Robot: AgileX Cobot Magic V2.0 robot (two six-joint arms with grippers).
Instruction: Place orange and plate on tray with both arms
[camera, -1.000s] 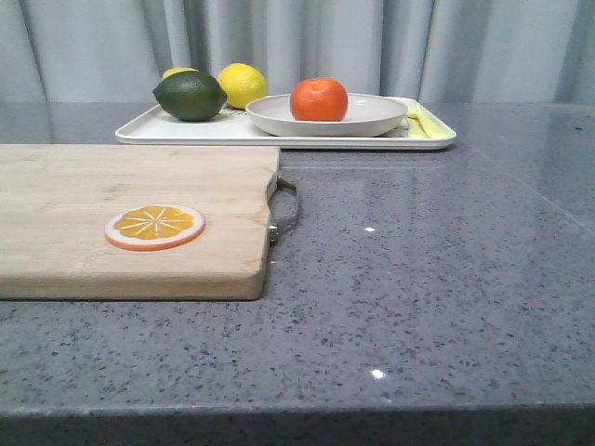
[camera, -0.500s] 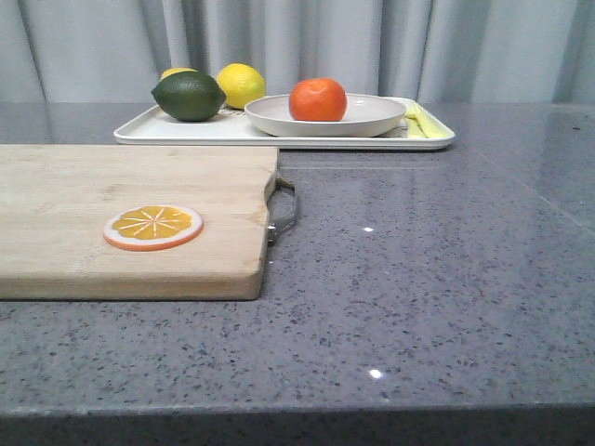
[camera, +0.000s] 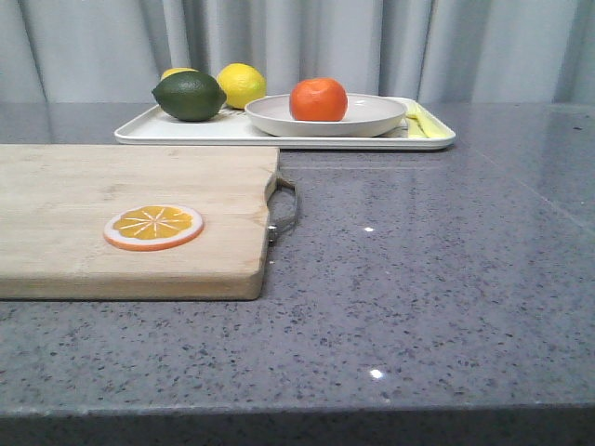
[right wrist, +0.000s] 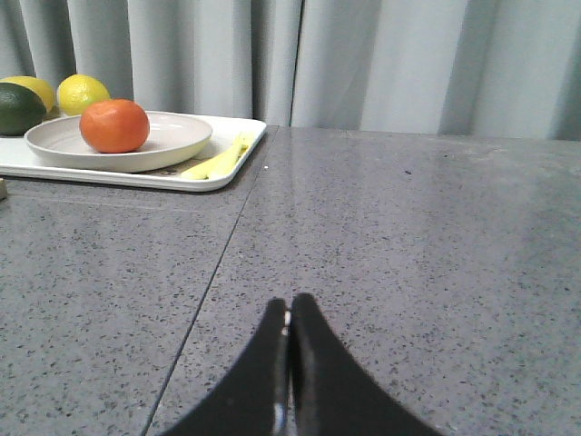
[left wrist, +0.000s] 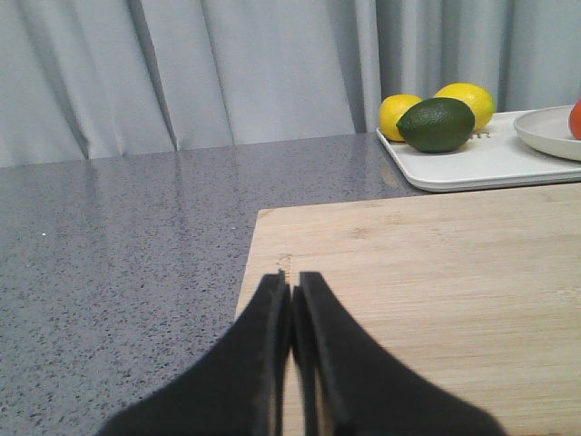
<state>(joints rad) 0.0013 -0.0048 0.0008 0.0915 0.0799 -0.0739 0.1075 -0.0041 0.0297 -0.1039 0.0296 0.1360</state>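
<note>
The orange [camera: 318,99] lies in the off-white plate [camera: 372,118], and the plate stands on the rectangular tray [camera: 186,133] at the back of the table. All three also show in the right wrist view: orange [right wrist: 114,125], plate [right wrist: 172,136], tray [right wrist: 238,156]. The left wrist view shows the tray [left wrist: 472,162] and the plate's edge [left wrist: 549,132]. My left gripper [left wrist: 292,283] is shut and empty above the cutting board's corner. My right gripper [right wrist: 289,305] is shut and empty over the bare grey table. Neither gripper shows in the front view.
A dark green lime [camera: 189,95] and two yellow lemons [camera: 242,84] sit on the tray's left part, pale yellow strips [camera: 418,122] at its right end. A wooden cutting board [camera: 56,214] with a metal handle [camera: 284,209] holds an orange slice disc [camera: 153,227].
The front view has shifted by a pixel or two; the objects have not moved relative to each other.
</note>
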